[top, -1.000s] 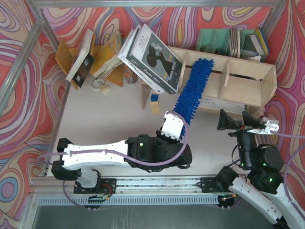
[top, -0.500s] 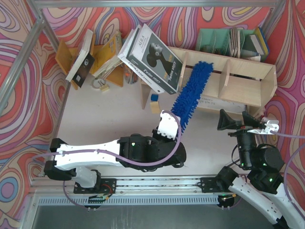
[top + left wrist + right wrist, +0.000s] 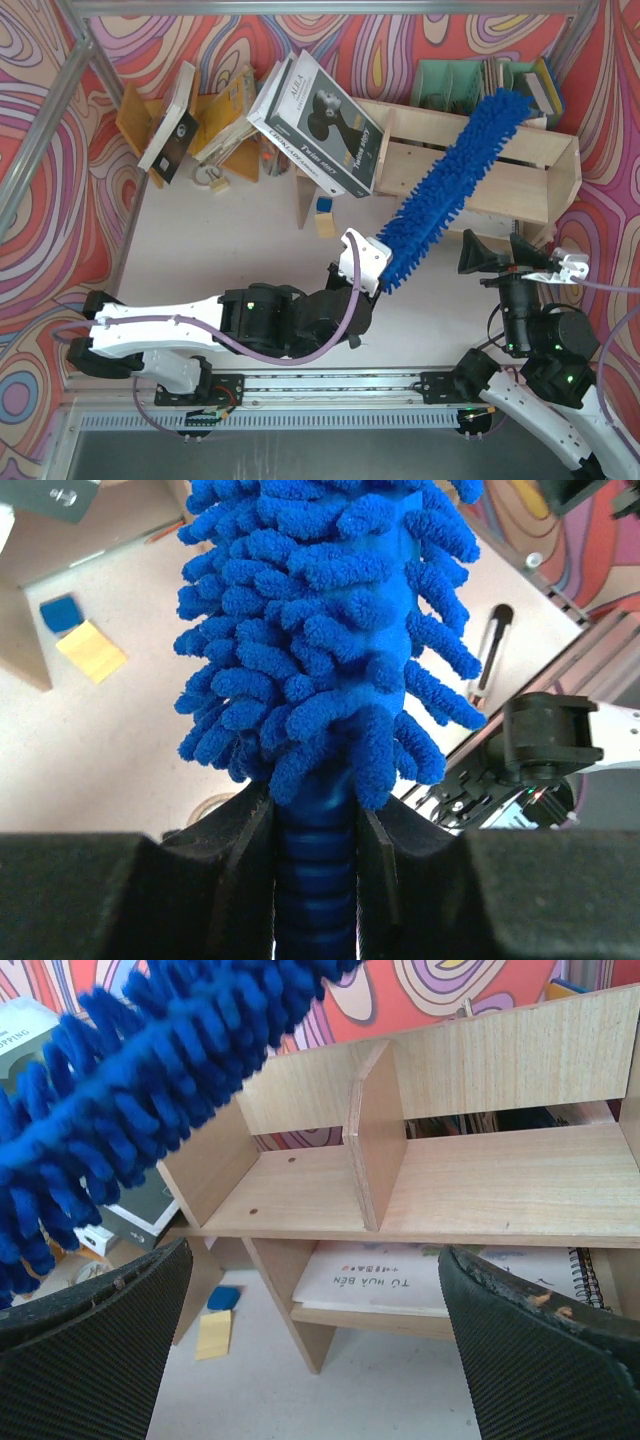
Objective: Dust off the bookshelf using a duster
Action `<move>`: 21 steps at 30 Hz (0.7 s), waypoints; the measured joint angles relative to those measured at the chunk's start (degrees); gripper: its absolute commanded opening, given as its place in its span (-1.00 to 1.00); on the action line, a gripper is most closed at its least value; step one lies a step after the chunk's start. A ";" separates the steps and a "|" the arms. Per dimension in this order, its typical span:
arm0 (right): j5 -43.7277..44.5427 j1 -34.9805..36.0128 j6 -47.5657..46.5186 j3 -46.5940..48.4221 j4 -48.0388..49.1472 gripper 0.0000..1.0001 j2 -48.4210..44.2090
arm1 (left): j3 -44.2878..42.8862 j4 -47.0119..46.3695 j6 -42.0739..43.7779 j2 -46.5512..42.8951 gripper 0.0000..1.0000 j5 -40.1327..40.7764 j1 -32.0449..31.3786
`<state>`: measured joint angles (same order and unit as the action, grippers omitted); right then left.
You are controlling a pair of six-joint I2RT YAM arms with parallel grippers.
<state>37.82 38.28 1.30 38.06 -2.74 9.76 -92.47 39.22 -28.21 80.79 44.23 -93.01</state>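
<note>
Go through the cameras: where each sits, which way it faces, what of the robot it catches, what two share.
Top external: above and behind the arm bases, looking down on the table; both arms, left claw and right claw show.
Left wrist: on the left arm, looking along the duster, clamped between its fingers.
Right wrist: on the right arm, facing the bookshelf front; its open fingers fill the bottom corners.
Shared: right wrist and top external both show duster and bookshelf.
</note>
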 measured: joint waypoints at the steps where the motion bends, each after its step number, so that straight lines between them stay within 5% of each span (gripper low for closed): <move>1: 0.00 0.00 0.00 0.00 0.00 0.97 0.00 | -0.02 -1.22 1.03 -0.02 -1.00 -0.48 0.00; 21: -0.83 0.00 0.28 0.33 -0.59 0.97 -0.70 | -1.60 -8.02 3.58 5.99 -1.00 -15.19 5.55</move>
<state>36.99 38.28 1.58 38.39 -3.33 9.06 -94.06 31.20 -24.62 86.78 29.04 -87.46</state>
